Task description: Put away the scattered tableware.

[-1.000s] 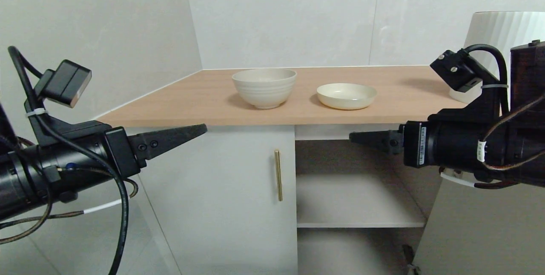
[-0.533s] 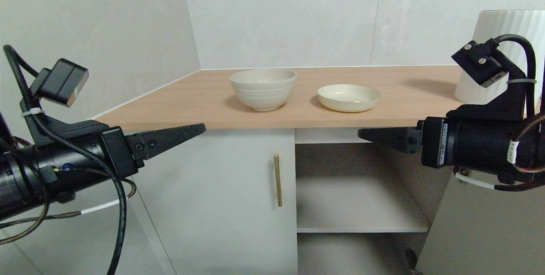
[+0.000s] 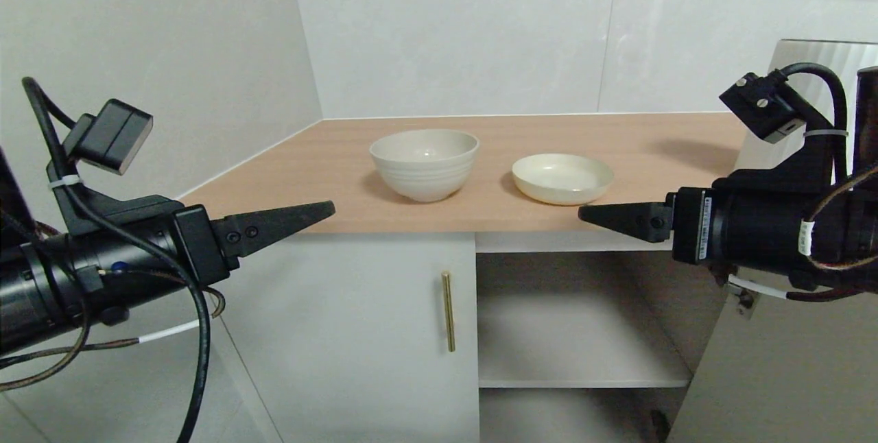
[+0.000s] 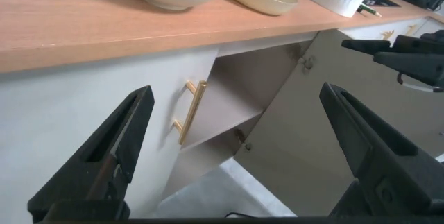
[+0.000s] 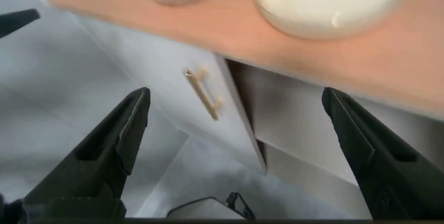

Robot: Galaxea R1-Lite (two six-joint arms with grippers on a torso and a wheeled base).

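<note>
Presently left pincer (image 3: 319, 212) and right pincer (image 3: 590, 214) hover level before the counter (image 3: 329, 162), both spread.

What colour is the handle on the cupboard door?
The handle is shiny gold, like brass. It shows best in the head view.

Glossy ceramic-looking bowl (image 3: 424, 163), matt wood-grain countertop (image 3: 309, 175), brass-toned metal handle (image 3: 448, 311)

Tool (image 4: 236, 91) spread wide, facing brass handle (image 4: 189, 111).
</note>
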